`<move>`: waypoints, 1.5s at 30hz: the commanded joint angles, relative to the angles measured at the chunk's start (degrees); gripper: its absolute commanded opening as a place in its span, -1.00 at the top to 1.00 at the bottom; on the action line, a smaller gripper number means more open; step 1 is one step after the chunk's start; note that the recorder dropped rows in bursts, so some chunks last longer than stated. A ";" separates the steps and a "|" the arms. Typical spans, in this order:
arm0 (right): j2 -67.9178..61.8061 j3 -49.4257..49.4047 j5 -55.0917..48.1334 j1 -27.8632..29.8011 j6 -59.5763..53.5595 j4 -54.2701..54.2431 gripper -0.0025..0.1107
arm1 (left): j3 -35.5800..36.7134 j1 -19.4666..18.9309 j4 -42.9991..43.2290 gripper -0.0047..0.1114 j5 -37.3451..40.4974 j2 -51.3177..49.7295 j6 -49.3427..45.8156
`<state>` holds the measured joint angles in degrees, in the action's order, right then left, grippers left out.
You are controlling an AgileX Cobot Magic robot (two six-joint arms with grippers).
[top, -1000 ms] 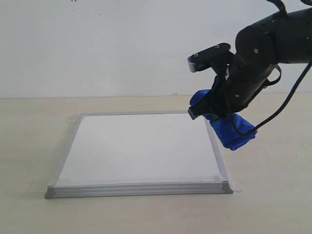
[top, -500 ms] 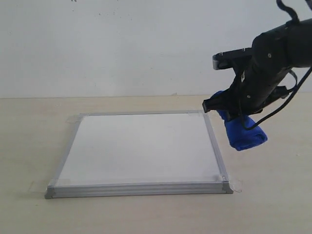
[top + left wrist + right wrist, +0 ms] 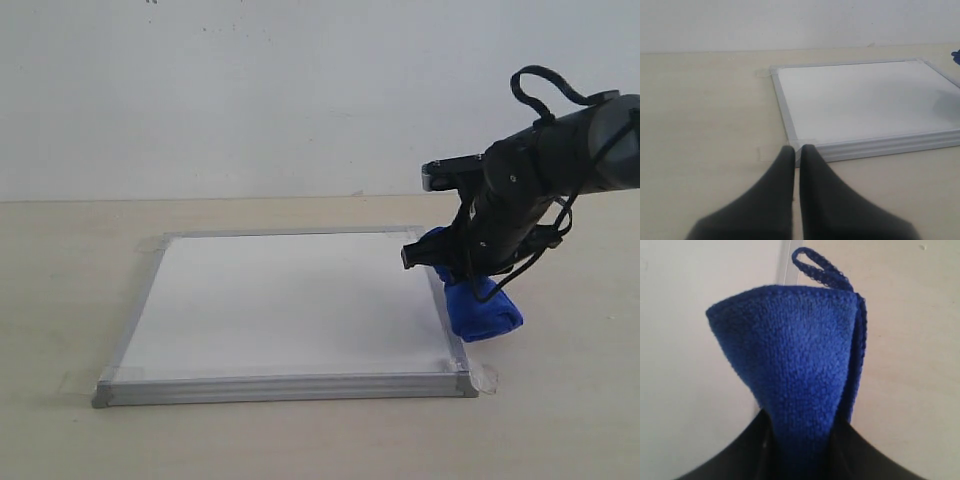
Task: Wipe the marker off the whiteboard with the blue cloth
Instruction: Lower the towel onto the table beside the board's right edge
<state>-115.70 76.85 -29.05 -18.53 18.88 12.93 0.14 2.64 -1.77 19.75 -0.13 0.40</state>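
Note:
The whiteboard (image 3: 290,300) lies flat on the table, and its white face shows no red marker line in any view. My right gripper (image 3: 455,265) is shut on the blue cloth (image 3: 482,312), which hangs down at the board's right frame, close to the table. In the right wrist view the blue cloth (image 3: 790,355) fans out from between the right gripper (image 3: 800,426) jaws, over the board's frame. My left gripper (image 3: 796,148) is shut and empty, just short of a taped corner of the whiteboard (image 3: 865,100); it is out of the exterior view.
Clear tape tabs (image 3: 485,378) stick out at the board's corners. The beige table (image 3: 560,400) runs around the board, with a white wall (image 3: 250,90) behind. A sliver of the cloth (image 3: 956,56) shows at the edge of the left wrist view.
The right arm has swung right off the board's far right corner and come down, carrying the cloth low beside the right frame. The board's face stays blank.

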 commanded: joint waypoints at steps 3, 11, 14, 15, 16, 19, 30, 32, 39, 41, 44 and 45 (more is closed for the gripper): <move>-1.24 -0.21 0.44 2.01 2.25 1.04 0.96 | -0.14 -0.22 -0.56 0.85 -0.37 0.13 -0.06; -2.82 -0.21 3.23 2.12 2.21 1.39 0.96 | -0.14 -0.22 -0.56 0.85 -0.37 0.13 -0.06; -3.57 -0.21 4.56 2.12 2.21 1.39 0.96 | -0.14 -0.22 -0.56 0.85 -0.37 0.13 -0.06; -3.58 -0.21 4.89 2.12 2.21 1.39 0.96 | -0.14 -0.22 -0.56 0.85 -0.37 0.13 -0.06; -3.84 -0.21 4.99 2.12 2.21 1.39 0.96 | -0.14 -0.22 -0.56 0.85 -0.37 0.13 -0.06; -3.96 -0.21 5.37 2.15 2.21 1.39 0.92 | -0.14 -0.22 -0.56 0.85 -0.37 0.13 -0.06; -3.96 -0.21 5.58 3.29 1.82 1.18 -0.05 | -0.14 -0.22 -0.56 0.85 -0.37 0.13 -0.06; -3.96 -0.21 5.59 3.29 1.75 1.18 -0.20 | -0.14 -0.22 -0.56 0.85 -0.37 0.13 -0.06; -3.28 -0.21 5.35 3.05 0.69 1.18 -0.21 | -0.14 -0.22 -0.56 0.85 -0.37 0.13 -0.06; -3.28 -0.21 5.09 3.05 -0.15 1.18 -0.21 | -0.14 -0.22 -0.56 0.85 -0.37 0.13 -0.06; -3.28 -0.21 4.98 2.83 -4.86 -2.63 -0.21 | -0.14 -0.22 -0.56 0.85 -0.37 0.13 -0.06; -3.28 -0.21 4.98 2.68 -6.22 -3.72 -0.21 | -0.14 -0.22 -0.56 0.85 -0.37 0.13 -0.06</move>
<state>-119.91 76.85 -24.08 -15.52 16.32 11.91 0.14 2.64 -1.77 19.75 -0.13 0.40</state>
